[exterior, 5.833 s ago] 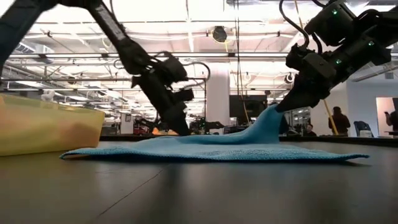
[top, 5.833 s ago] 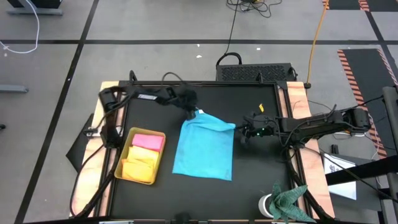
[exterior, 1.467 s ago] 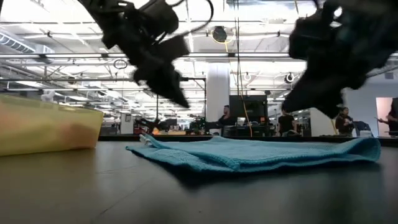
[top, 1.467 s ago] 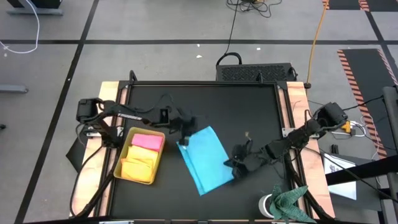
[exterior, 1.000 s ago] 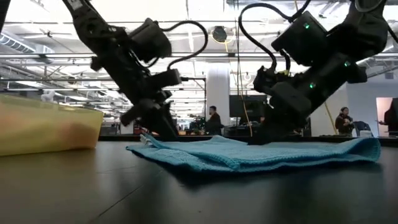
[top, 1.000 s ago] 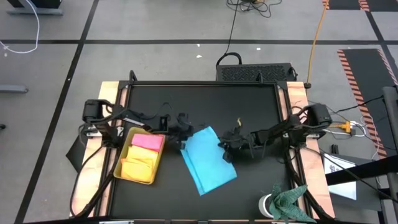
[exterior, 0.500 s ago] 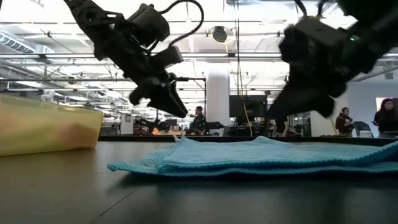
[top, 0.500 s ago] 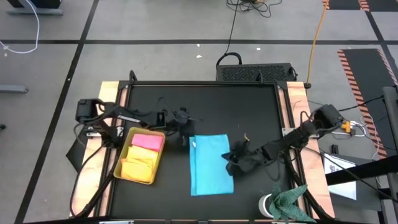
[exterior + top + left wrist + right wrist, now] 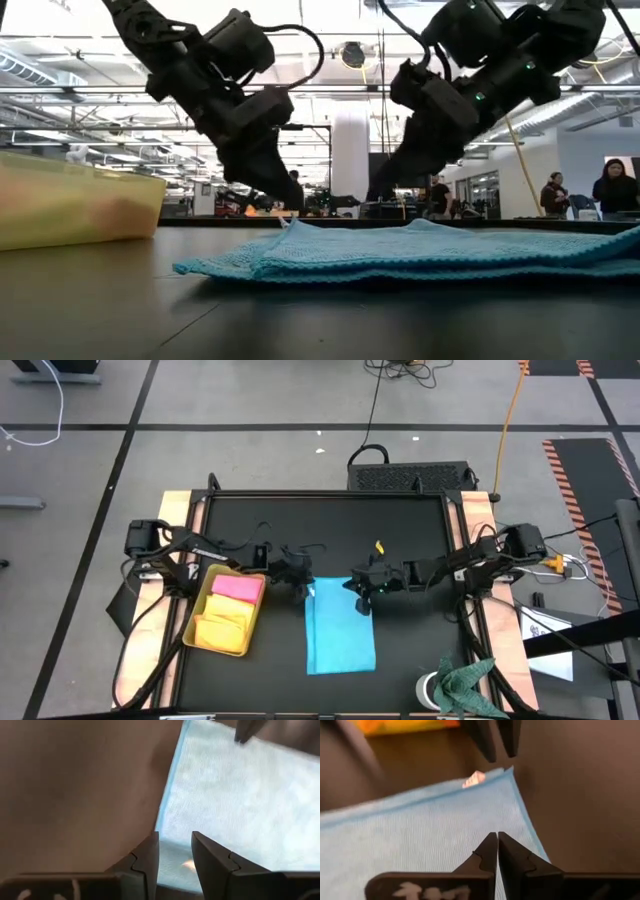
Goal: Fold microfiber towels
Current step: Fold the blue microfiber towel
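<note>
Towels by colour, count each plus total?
Light blue towel: 1, on the table.
Pink towel: 1, in the tray.
Yellow towel: 1, in the tray.
Orange: 0 clearly visible from above.
Total: 3

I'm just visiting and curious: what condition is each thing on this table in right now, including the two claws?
Blue towel: folded, flat on the table.
Pink towel: folded, in the tray.
Yellow towel: in the tray.
Tray: holding towels.
Left gripper: slightly open, at towel's corner.
Right gripper: shut, over towel's far edge.
</note>
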Controlling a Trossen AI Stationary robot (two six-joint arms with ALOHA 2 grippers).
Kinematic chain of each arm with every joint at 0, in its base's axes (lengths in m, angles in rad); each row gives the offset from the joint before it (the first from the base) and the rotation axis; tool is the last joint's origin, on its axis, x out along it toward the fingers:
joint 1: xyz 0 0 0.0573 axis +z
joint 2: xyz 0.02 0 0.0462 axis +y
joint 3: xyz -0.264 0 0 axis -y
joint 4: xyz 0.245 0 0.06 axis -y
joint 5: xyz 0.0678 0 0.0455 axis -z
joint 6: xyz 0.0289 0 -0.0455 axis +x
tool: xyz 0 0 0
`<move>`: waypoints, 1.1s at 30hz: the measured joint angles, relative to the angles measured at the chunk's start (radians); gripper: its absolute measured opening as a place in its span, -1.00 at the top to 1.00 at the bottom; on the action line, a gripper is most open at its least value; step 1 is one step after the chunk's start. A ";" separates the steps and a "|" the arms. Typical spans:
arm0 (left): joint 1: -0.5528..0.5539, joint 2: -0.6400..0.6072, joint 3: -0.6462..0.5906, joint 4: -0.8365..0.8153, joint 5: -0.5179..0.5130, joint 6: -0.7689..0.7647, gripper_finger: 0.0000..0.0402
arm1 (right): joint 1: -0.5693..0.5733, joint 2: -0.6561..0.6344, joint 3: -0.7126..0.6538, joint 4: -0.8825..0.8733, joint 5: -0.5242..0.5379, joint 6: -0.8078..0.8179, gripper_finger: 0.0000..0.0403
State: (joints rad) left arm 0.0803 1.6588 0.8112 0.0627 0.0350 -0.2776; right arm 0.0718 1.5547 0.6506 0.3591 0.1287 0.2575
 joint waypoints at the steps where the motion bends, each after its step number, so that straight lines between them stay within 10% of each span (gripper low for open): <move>1: 0.002 0.011 0.000 0.017 0.015 -0.041 0.41 | 0.004 0.000 0.000 -0.013 0.000 -0.015 0.96; 25: -0.010 0.109 0.000 0.089 0.035 -0.425 0.43 | 0.157 -0.001 -0.229 0.331 0.005 0.010 1.00; 33: -0.011 0.105 0.000 0.081 -0.004 -0.378 0.95 | 0.200 -0.001 -0.229 0.348 0.005 0.010 1.00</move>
State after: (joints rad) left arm 0.0697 1.7641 0.8116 0.1437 0.0313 -0.6558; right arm 0.2720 1.5532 0.4217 0.7069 0.1337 0.2680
